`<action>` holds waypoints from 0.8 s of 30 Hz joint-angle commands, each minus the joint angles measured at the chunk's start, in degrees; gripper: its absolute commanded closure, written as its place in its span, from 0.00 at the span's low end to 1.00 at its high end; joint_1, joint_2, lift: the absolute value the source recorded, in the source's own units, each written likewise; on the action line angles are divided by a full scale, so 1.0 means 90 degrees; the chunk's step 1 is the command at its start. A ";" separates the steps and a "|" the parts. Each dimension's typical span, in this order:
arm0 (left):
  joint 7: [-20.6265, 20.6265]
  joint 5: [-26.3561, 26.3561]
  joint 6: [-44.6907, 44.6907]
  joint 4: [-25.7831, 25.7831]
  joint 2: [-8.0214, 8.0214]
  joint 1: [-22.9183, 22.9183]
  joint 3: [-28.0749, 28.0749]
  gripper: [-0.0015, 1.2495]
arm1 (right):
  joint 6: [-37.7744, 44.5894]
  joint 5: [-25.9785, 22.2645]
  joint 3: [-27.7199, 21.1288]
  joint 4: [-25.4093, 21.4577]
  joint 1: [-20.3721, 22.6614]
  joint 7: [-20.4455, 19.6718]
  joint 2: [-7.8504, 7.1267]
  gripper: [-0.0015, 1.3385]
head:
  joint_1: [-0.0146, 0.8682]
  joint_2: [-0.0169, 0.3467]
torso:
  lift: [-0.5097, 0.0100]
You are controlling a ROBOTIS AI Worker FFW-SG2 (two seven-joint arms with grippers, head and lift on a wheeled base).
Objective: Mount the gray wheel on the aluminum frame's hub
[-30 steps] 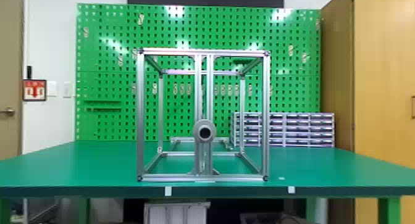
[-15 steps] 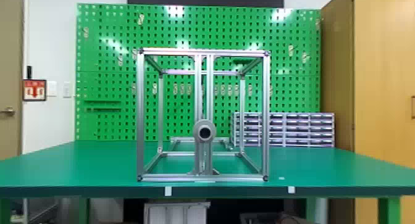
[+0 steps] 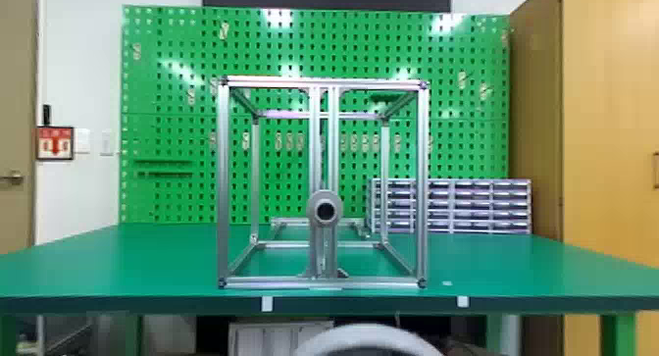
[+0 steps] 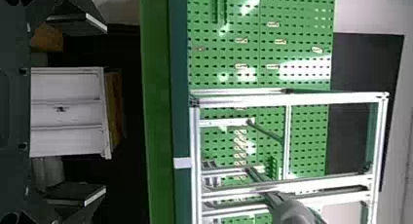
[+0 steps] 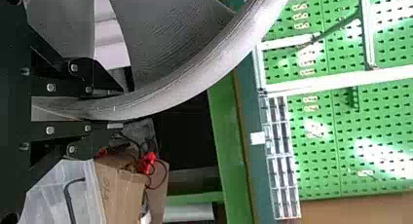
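We see the right hand (image 5: 119, 107), two flat black fingers, gripping the rim of the large gray wheel (image 5: 195, 83), before the front edge of the green table (image 3: 122, 267). Our black left hand (image 4: 104, 109) is open. Along the table's front edge, centrally, stands the silver aluminum frame (image 3: 223, 183) with its round gray hub (image 3: 324, 211).

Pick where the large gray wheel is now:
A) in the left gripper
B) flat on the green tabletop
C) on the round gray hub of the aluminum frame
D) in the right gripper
D: the right gripper has one black finger on each side of the wheel's rim.
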 commanded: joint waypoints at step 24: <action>0.0280 0.0596 0.2318 -0.1605 0.0247 -0.1012 -0.0326 0.11 | 0.3379 -0.0928 -0.0338 -0.1485 -0.1989 -0.0393 0.0151 0.84 | 0.01 0.06 | 0.02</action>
